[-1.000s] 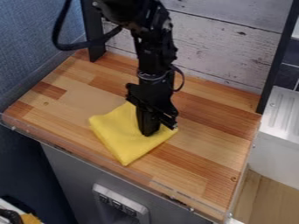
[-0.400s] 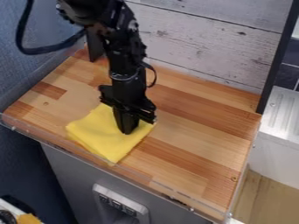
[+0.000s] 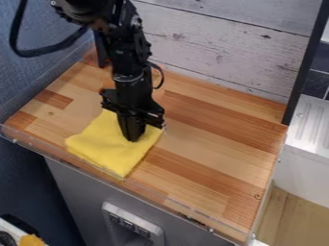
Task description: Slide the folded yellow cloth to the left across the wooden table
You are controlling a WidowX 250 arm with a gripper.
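The black gripper (image 3: pixel 132 136) points straight down on the left half of the wooden counter, its tip against the upper middle of a yellow cloth (image 3: pixel 116 150). The cloth lies flat and folded in a rough square, with its nearest corner at the counter's front edge. The gripper covers part of the cloth's back side.
The wooden counter (image 3: pixel 212 144) has a clear raised strip (image 3: pixel 166 199) along its front. A whitewashed plank wall (image 3: pixel 225 48) stands behind, a blue wall at the left, and a dark post (image 3: pixel 303 67) at the back right. A white ribbed surface (image 3: pixel 312 126) lies beyond.
Gripper and yellow cloth have moved together to the left across the counter, the cloth's front corner coming to the front edge. The cloth has stayed flat under the gripper.
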